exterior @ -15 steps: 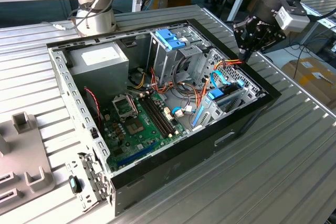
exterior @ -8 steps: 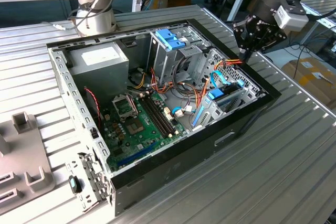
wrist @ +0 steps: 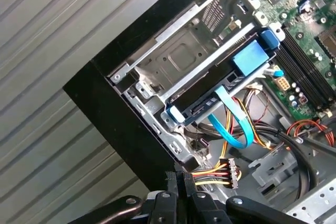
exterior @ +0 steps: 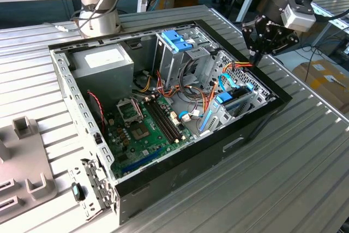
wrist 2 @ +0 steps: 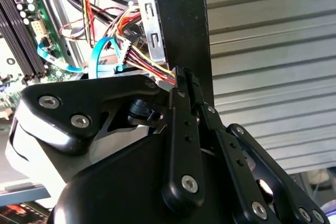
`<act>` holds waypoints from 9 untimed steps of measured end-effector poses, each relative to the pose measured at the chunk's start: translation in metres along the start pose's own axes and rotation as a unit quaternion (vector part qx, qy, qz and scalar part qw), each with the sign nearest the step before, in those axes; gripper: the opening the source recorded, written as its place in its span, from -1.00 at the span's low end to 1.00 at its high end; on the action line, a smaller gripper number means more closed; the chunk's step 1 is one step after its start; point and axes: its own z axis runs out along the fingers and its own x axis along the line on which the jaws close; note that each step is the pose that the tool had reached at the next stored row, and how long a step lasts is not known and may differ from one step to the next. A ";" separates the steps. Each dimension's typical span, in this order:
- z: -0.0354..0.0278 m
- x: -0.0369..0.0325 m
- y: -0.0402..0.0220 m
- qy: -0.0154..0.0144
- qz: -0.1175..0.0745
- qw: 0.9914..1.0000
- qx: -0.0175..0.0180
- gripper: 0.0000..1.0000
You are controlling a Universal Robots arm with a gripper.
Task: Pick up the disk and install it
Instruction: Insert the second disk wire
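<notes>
Over case corner | tool [exterior: 256, 54] fingers together on the power wires; first wrist view: disk [wrist: 220, 85] seated in bay

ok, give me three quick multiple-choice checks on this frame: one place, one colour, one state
1. Where is the disk?
A. On the table outside the case
B. In the drive bay inside the computer case
C. In the gripper

2. What colour is the flat cable looping beside the disk?
A. Light blue
B. Green
C. White

3. How do the gripper's fingers stand?
A. Wide open
B. Shut together on the power wires
C. Clamped on the disk

Answers:
1. B: in the first wrist view the disk sits in the metal bay by the wall of the computer case.
2. A: the flat cable curves down from the disk in light blue.
3. B: in both wrist views the gripper has its fingertips pressed together on the power wires, apart from the disk.
</notes>
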 end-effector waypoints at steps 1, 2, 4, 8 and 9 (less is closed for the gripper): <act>0.0000 0.0000 0.0000 0.001 0.008 1.000 -0.001 -0.68; 0.0000 0.0000 0.0000 0.001 0.015 1.000 -0.002 -0.68; 0.0000 0.0000 0.0000 0.004 0.043 0.999 -0.005 -0.68; 0.0000 0.0000 0.0000 0.010 0.093 0.996 -0.010 -0.68; 0.0000 0.0000 0.0000 0.011 0.105 0.994 -0.011 -0.68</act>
